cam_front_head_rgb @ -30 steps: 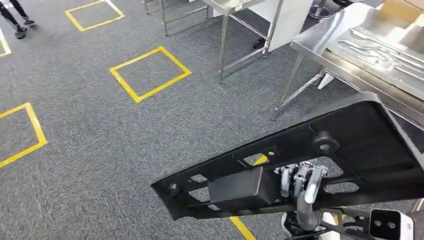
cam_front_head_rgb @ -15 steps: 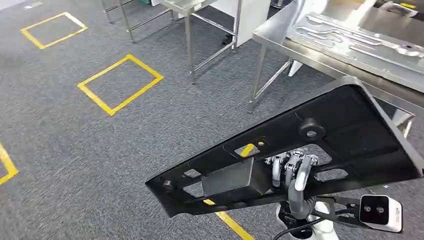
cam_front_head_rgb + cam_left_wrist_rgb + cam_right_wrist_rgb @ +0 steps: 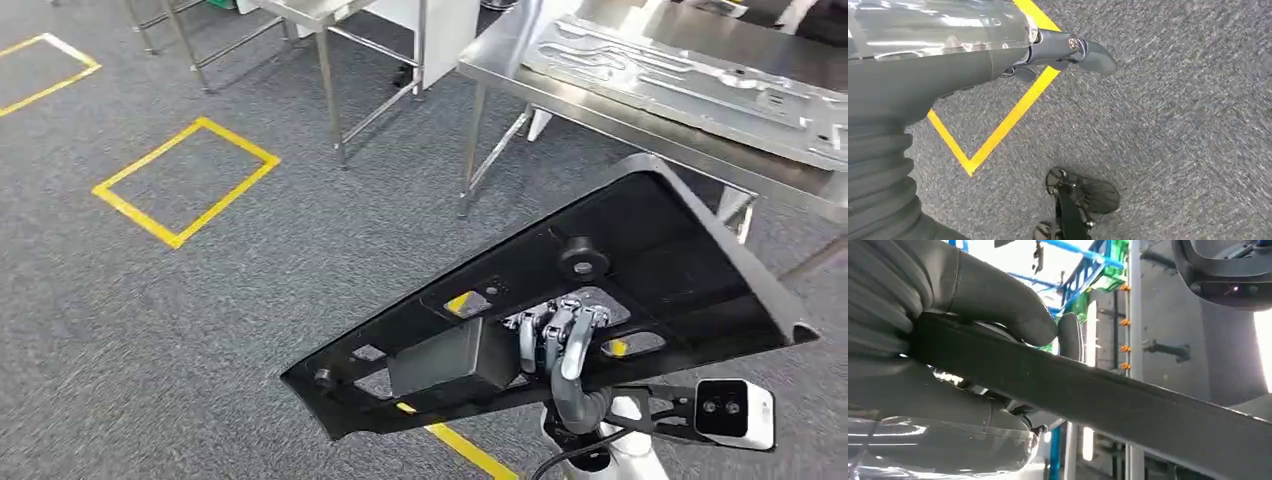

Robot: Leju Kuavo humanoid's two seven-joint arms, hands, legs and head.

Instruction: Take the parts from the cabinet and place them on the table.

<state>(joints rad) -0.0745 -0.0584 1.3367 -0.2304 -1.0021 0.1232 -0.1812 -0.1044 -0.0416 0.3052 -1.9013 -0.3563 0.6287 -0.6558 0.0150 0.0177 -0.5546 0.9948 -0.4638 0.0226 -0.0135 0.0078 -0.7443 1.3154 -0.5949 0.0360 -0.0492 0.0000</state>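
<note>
- Gripping the black panel point(image 3: 640, 250) from below, the right hand point(image 3: 560, 335) holds it tilted above the carpet point(image 3: 200, 300), near the steel bench point(image 3: 600, 105).
- Left hand point(image 3: 1068, 50) hangs above the carpet, fingers point(image 3: 1095, 56) loosely apart, holding nothing.

The left hand point(image 3: 1063, 50) hangs over grey carpet point(image 3: 1173, 125) with its fingers spread and nothing in them, above a corner of yellow floor tape point(image 3: 998, 135)
</note>
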